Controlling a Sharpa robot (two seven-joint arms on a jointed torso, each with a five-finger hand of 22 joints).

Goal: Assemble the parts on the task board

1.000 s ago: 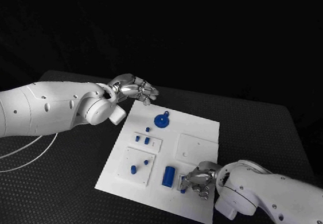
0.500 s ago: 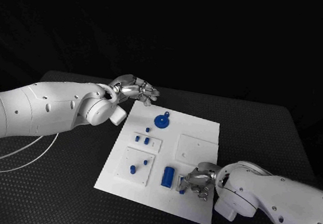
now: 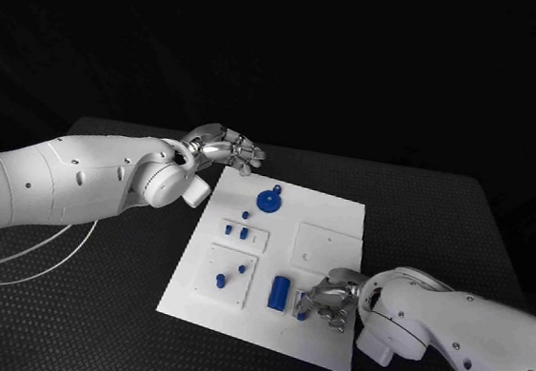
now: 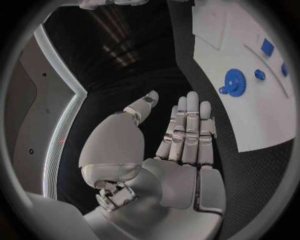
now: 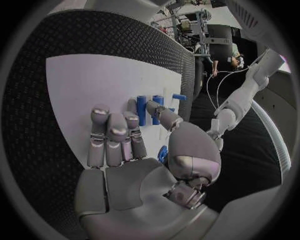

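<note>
The white task board lies in the middle of the table. On it are a blue gear, small blue pegs and a blue cylinder. My right hand hovers low over the board's near right part, just right of the cylinder. In the right wrist view its fingers lie straight over the board, and the thumb reaches toward upright blue pegs; nothing shows in its grasp. My left hand hangs off the board's far left corner, fingers flat and bare, with the gear to the right of them.
The black textured table runs round the board on all sides. A white cable trails over the table's left edge below my left arm. Raised white sub-plates sit on the board.
My right hand has shifted very slightly level over the board beside the cylinder. The left hand and the parts are where they were.
</note>
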